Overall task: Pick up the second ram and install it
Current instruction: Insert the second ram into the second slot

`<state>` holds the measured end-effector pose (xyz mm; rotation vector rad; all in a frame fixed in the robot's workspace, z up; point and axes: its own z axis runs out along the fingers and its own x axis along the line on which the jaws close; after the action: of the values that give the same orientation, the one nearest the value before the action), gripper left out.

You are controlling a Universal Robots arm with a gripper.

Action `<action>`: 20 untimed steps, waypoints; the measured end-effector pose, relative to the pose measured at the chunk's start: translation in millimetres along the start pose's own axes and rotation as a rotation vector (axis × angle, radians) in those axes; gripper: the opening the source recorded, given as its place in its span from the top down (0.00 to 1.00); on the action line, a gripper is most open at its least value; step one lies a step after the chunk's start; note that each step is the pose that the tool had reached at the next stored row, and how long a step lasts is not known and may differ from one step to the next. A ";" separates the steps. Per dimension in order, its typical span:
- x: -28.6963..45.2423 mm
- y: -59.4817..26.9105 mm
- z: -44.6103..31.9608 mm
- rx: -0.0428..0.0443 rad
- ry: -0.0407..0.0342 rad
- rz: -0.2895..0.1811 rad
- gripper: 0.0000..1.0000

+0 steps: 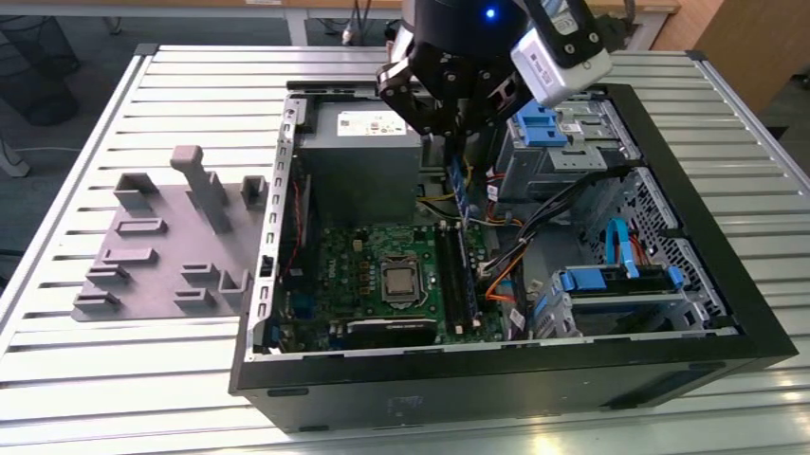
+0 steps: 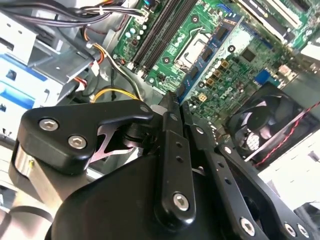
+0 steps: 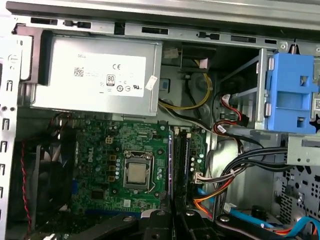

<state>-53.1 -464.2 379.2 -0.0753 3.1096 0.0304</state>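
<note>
Blue-green second ram [image 1: 453, 175] hangs pinched between the fingers [image 2: 170, 135]. Hold it parallel to the black slots [image 1: 458, 280], 3 o'clock of the socket [image 1: 402, 281].

— What's around the work area on your feed?

— In the exterior view I see a table [image 1: 127, 370] topped with pale grey metal slats, dark grooves between them. Light glares white off the slats along its near edge.

— And beyond it?

— A dark grey floor [image 1: 190, 24]. On the exterior view's left stands a dark round thing [image 1: 38, 76], maybe a bin; I can't tell. A pale desk leg [image 1: 298, 28] rises behind the table, and a brown wooden panel [image 1: 746, 47] fills the far corner on the exterior view's right.
</note>
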 end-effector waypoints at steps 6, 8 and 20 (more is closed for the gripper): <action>-6.2 0.2 10.7 0.0005 0.0035 0.018 0.86; -8.4 0.0 14.5 0.0005 0.0035 0.023 0.86; -11.2 -0.6 36.2 0.0013 0.0065 0.051 0.86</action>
<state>-40.8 -463.5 343.3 0.0034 3.1175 0.0294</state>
